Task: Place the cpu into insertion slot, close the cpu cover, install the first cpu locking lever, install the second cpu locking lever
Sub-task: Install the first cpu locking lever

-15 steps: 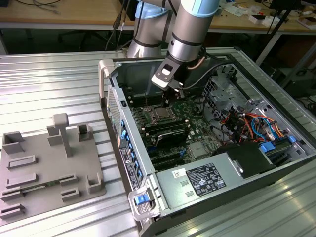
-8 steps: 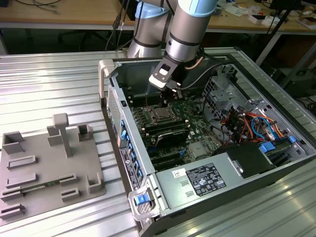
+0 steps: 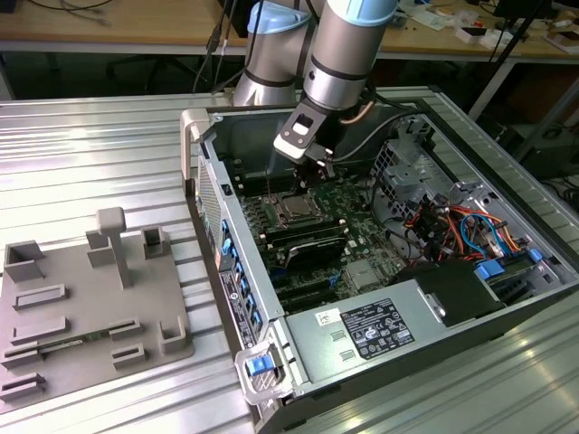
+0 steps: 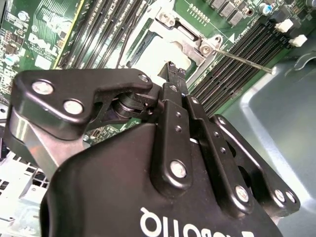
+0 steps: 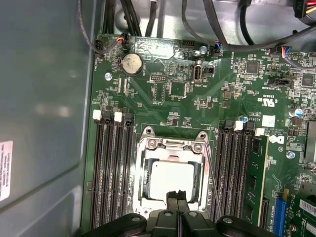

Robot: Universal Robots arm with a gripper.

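Jaws pinched together, nothing between them that we can see, tips hanging just over one edge of the cpu [image 5: 173,180]. Cpu lies flat in the insertion slot [image 5: 146,181], cpu cover [image 5: 170,146] looks down around it. Wire locking lever [image 5: 213,183] runs beside cover, looks unlatched. We judge cpu light, stiff, fragile underneath: edges only. Lever prob. springy; take near free end. Memory slots [image 5: 111,168] flank both sides.
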